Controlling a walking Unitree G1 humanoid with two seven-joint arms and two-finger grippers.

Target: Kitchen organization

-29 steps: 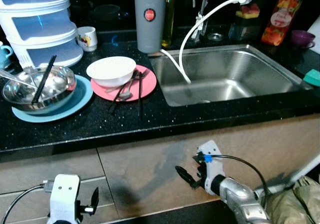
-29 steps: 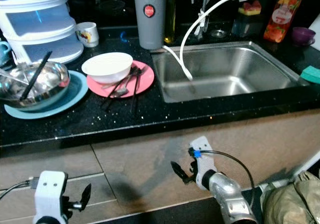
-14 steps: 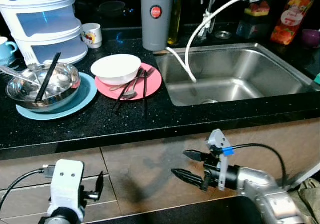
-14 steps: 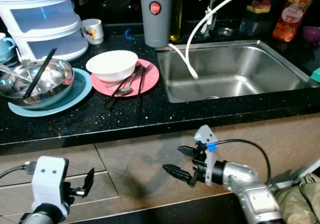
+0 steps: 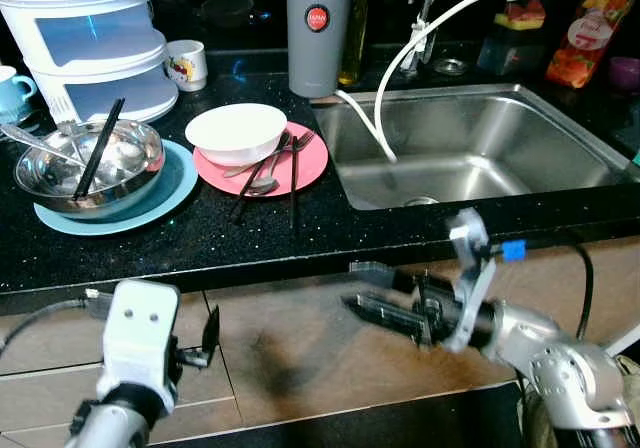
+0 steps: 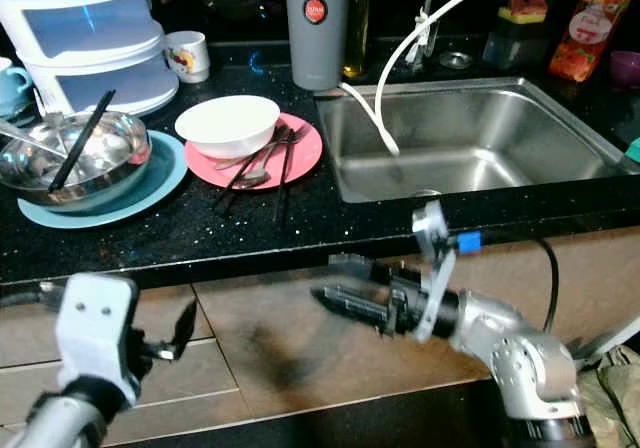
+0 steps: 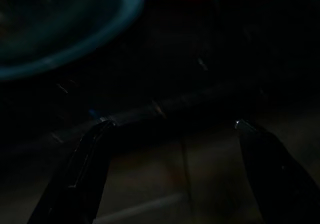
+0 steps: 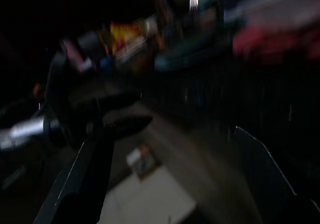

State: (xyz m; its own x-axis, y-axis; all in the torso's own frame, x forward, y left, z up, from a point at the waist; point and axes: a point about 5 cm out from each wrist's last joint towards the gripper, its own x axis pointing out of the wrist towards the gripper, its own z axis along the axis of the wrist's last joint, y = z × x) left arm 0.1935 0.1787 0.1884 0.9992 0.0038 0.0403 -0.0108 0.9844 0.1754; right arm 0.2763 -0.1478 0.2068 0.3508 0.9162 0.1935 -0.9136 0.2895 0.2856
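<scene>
- While both arms are low, in front of the cupboard doors and under the edge of the black table (image 5: pixel 300 243), nothing is being held yet.
- The right gripper (image 5: pixel 365 290) has its fingers spread open, one above the other, and they point toward the robot's left. It looks blurry, so I think it is on the move.
- The left gripper (image 7: pixel 172 134) is open too, with a wide gap between its fingers. It looks up at the table edge, with the blue plate (image 5: pixel 150 203) just past it.
- I think the step in hand is lifting an arm up to the dirty dishes. To do it well, the arm should rise clear of the table edge first, then come down from above, slowly.
- The white bowl (image 5: pixel 236 131) sits on the pink plate (image 5: pixel 305 163), just left of the sink (image 5: pixel 470 148).
- Next to the bowl on the pink plate lie a spoon (image 5: pixel 262 180) and dark chopsticks (image 5: pixel 293 173). Their long sides run from the back of the table toward the robot, and the near ends stick out past the plate.
- Because they lie flat, the fingers should close across the thin sides, not along the length.
- A metal bowl (image 5: pixel 88 163) on the blue plate holds one more chopstick (image 5: pixel 98 148), leaning up and away from the robot.
</scene>
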